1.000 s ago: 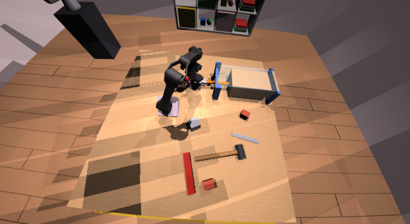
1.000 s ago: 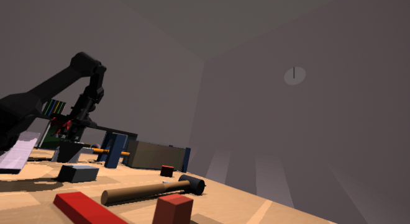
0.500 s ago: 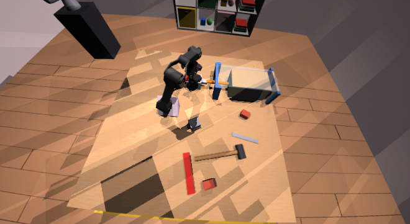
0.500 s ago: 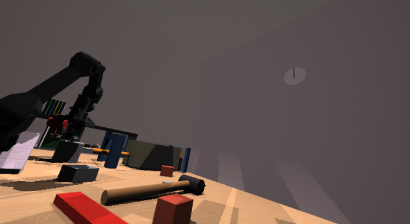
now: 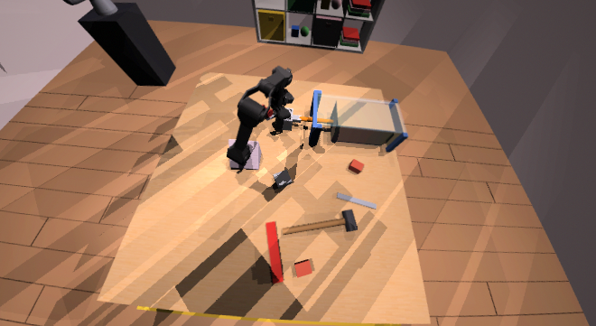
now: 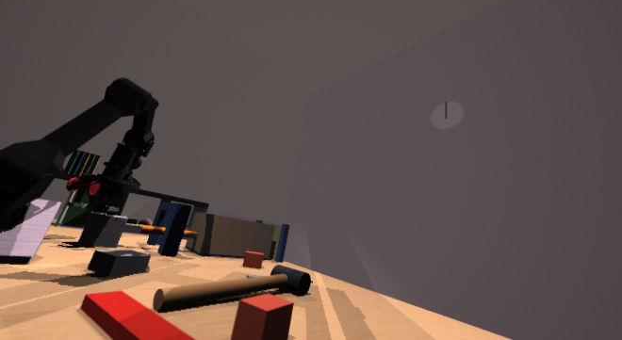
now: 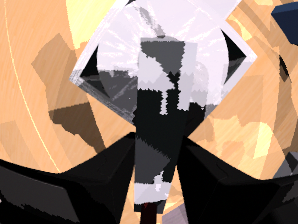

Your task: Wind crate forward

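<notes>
jaws (image 5: 283,118) (image 6: 106,207): closed on the winch handle, a finger on each side of its bar; you have the only arm here.
winch handle (image 5: 273,116) (image 6: 94,187) (image 7: 156,120): between the jaws, over the winch, its bar running from the hub out to a red grip on the side away from the crate. you can't see whether the square key is fully seated.
winch (image 5: 287,125) (image 6: 105,231) (image 7: 119,47): directly below the jaws; your coming sweep probably has to circle its hub, not pull straight.
strap (image 5: 311,119) (image 6: 153,229): leads from the winch through the frame toward the crate.
steel frame (image 5: 317,97) (image 6: 175,229): between winch and crate.
crate (image 5: 363,135) (image 6: 239,236): beyond the frame, looking flat, its front short of it; you likely need more winding.
</notes>
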`<action>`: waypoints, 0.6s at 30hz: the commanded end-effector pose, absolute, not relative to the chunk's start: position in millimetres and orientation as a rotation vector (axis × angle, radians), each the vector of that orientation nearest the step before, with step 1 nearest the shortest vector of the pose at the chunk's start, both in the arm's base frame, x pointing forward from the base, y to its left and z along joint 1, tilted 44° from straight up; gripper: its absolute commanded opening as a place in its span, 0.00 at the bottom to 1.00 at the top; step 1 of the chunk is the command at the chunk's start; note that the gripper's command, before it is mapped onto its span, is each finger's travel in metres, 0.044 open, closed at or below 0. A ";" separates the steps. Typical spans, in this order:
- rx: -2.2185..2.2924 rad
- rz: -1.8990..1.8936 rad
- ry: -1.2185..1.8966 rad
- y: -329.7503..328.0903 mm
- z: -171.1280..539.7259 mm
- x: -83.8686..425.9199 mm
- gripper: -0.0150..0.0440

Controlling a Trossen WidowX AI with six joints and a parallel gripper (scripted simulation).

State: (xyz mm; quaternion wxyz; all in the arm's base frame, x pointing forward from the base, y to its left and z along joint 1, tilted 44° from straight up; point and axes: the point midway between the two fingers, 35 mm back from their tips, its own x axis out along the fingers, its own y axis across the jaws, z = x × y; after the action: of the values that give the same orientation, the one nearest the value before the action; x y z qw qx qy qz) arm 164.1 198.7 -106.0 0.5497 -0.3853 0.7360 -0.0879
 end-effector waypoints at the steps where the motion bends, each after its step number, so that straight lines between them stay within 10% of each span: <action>1: -0.881 -0.241 1.734 199.1 -108.3 163.1 0.25; 18: -0.758 -0.362 1.688 203.6 -112.8 160.3 0.25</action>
State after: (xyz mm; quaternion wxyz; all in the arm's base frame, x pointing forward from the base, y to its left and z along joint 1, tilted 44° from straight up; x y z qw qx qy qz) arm 160.1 203.7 -110.7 0.5835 -0.3341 0.7259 -0.1452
